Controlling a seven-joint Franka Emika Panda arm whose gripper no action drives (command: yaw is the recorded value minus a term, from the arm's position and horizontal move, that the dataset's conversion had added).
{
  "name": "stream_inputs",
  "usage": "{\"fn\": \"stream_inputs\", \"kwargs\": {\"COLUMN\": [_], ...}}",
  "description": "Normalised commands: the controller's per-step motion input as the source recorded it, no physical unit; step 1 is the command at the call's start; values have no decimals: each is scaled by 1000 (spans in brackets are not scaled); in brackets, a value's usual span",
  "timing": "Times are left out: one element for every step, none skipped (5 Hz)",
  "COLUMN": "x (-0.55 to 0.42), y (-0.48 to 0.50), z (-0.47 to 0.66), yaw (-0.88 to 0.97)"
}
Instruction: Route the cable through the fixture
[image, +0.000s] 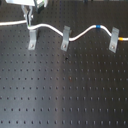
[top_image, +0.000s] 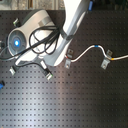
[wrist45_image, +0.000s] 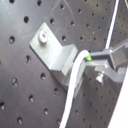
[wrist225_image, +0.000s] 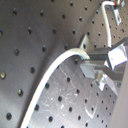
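Gripping cable, tool above fixture

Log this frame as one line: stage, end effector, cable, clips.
stage: routing at leftmost clip | end effector: shut on cable | middle clip, right clip: cable resting at both

White arm, black cables, blue-lit wrist, grey fingers.

Cable at the clip

I see the cable lying against the fixture, just beside my gripper fingers
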Motion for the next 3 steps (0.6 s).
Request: {"fn": "stream_inputs", "kwargs": {"x": [209, 69, 33], "y": [118, 92, 110], "z": [497, 449, 351], "yaw": [543, 729, 517]}}
